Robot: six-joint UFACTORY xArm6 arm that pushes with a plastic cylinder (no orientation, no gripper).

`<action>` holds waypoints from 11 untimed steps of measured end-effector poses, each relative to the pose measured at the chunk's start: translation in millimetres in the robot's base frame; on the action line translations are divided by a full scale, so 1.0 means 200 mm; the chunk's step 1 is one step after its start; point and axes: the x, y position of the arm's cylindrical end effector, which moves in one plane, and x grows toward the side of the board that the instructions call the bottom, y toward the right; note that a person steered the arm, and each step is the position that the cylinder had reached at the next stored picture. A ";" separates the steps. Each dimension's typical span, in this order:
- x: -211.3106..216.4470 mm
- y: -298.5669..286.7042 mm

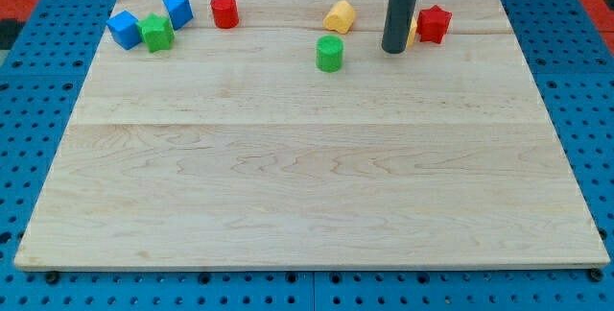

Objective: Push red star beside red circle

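The red star [434,24] lies near the view's top right of the wooden board [307,177]. The red circle [224,11], a short cylinder, stands at the top left of centre. My tip [393,50] rests on the board just left of the red star, with a yellow block [413,31] mostly hidden behind the rod between them. The star and the circle are far apart.
A yellow block [340,16] and a green cylinder [329,53] lie between the circle and my tip. At the top left sit a blue block [124,29], a green star [155,33] and a second blue block [177,10].
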 end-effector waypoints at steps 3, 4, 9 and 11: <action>0.00 0.69; -0.13 0.65; -0.42 0.03; -0.35 0.43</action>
